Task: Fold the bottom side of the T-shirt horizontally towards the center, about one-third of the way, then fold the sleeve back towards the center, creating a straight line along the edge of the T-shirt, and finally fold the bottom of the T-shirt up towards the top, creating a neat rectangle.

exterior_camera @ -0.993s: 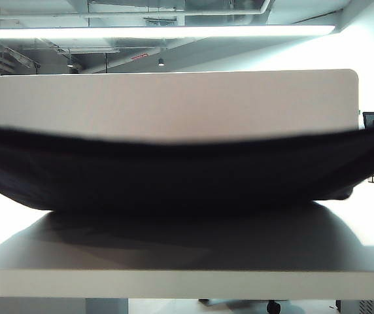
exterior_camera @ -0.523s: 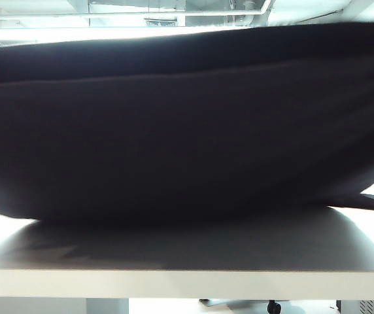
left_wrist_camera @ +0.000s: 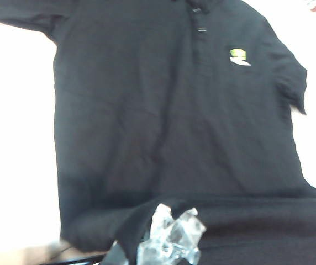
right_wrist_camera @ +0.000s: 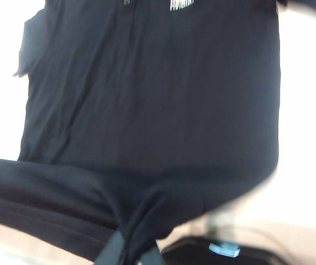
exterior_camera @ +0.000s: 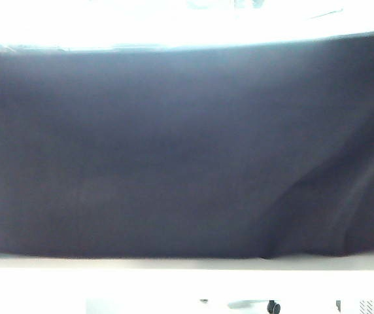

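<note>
Grippers left (left_wrist_camera: 166,251), right (right_wrist_camera: 127,251) clamped on T-shirt (exterior_camera: 174,157), fingertips hidden.

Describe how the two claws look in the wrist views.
Left claw, at the raised hem of the T-shirt: dark fingers, tips wrapped in crinkled clear film. Right claw, at the same hem: plain black fingers, beside a black part with a small light-blue label.

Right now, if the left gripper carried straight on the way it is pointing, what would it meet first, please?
Probably the T-shirt itself. The left gripper, shut on the bottom of the T-shirt, points over the shirt's flat body toward the chest logo. Depth is unclear, so how soon it would touch cannot be told.
</note>
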Tool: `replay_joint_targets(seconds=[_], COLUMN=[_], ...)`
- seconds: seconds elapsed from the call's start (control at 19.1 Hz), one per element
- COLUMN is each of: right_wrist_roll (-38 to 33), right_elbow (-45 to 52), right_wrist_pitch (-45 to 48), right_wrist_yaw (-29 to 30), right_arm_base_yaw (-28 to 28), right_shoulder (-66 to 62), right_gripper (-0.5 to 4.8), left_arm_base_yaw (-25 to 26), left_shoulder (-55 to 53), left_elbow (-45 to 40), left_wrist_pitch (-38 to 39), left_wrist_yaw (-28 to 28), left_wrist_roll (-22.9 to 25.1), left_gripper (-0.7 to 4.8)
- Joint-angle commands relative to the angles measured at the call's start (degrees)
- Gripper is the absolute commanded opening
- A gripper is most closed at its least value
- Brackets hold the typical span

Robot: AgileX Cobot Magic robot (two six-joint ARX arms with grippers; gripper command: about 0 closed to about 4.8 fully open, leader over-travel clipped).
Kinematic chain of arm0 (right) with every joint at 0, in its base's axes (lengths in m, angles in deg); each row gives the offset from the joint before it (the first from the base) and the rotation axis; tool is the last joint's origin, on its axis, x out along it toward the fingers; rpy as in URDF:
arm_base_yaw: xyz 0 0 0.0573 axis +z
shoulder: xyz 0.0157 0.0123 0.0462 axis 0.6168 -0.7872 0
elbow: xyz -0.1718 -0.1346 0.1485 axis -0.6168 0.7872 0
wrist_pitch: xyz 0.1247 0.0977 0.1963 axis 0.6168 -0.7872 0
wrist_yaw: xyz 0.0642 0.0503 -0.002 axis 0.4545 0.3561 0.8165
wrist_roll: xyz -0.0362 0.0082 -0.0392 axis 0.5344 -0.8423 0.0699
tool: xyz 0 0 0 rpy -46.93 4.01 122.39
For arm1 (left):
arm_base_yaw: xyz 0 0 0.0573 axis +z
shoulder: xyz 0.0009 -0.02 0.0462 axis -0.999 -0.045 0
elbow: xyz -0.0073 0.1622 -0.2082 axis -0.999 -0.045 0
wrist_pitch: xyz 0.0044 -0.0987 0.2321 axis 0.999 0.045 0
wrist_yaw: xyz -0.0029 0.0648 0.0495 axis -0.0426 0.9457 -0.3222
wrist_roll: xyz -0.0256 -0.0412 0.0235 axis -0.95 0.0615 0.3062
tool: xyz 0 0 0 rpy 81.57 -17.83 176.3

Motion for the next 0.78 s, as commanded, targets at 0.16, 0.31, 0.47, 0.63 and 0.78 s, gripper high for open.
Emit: replay_joint_targets(seconds=[0.16, 0.31, 0.47, 0.63, 0.78], right_wrist_roll=[-0.57, -0.46, -0.57, -0.63, -0.7], right_elbow=[-0.48, -3.93, -6.54, -7.21, -9.42], right_wrist_pitch=[30.08, 38.07, 42.99, 48.02, 47.52], right_wrist_yaw=[0.17, 1.53, 1.75, 1.4, -0.37], right_arm_base_yaw=[0.07, 0.15, 0.42, 0.35, 0.2], right_shoulder=[-29.44, -48.26, -54.05, -54.23, -54.25], right_gripper=[-0.09, -0.09, -0.09, 2.71, 3.28], left_arm_base_yaw=[0.11, -0.72, -0.74, -0.66, -0.52], left_shoulder=[-28.52, -46.64, -51.54, -51.93, -51.93], left_elbow=[2.95, 11.98, 13.29, 13.31, 13.38], left_wrist_pitch=[-28.94, -30.93, -35.04, -39.41, -41.24], left_wrist_yaw=[-0.63, -0.98, 1.33, 3.82, 3.89], left_wrist_roll=[-3.65, -1.25, -1.29, 0.79, 1.09], left_gripper=[-0.05, -0.05, -0.05, 1.1, 1.54])
